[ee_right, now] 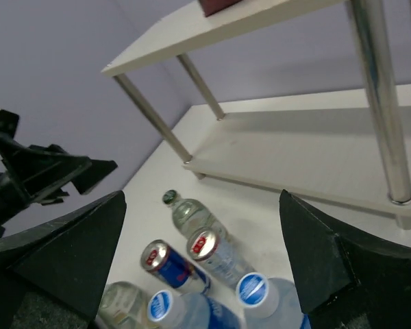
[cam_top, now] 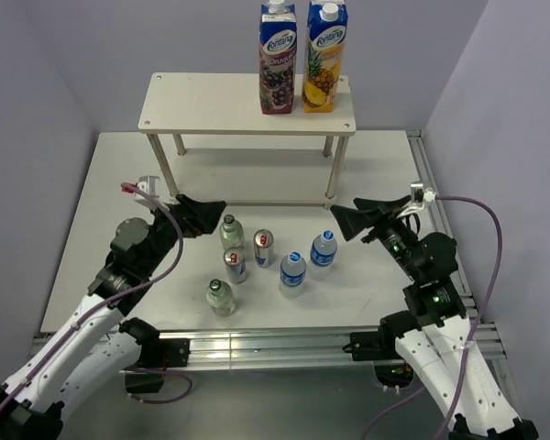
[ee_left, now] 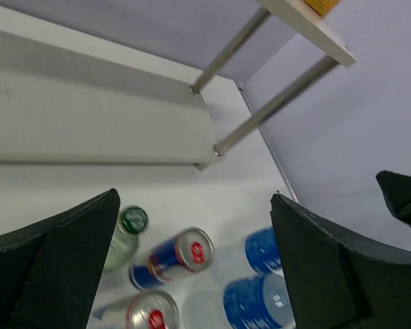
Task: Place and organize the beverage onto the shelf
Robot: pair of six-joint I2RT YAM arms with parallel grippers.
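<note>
Six drinks stand in a cluster on the table in front of the shelf (cam_top: 211, 105): two green-capped glass bottles (cam_top: 231, 231) (cam_top: 220, 296), two cans (cam_top: 263, 247) (cam_top: 236, 265) and two blue-capped water bottles (cam_top: 323, 248) (cam_top: 293, 273). My left gripper (cam_top: 211, 217) is open and empty, just left of the far glass bottle, above the table. My right gripper (cam_top: 345, 218) is open and empty, just right of and above the far water bottle. The left wrist view shows a glass bottle (ee_left: 127, 233) and a can (ee_left: 175, 257) between the fingers. The right wrist view shows the cans (ee_right: 216, 253) below.
Two tall juice cartons (cam_top: 277, 60) (cam_top: 324, 57) stand on the right half of the shelf's top board. The lower board (ee_right: 315, 157) lies behind thin metal posts (ee_right: 380, 103). A metal rail (cam_top: 257, 344) runs along the table's near edge. Walls close the sides.
</note>
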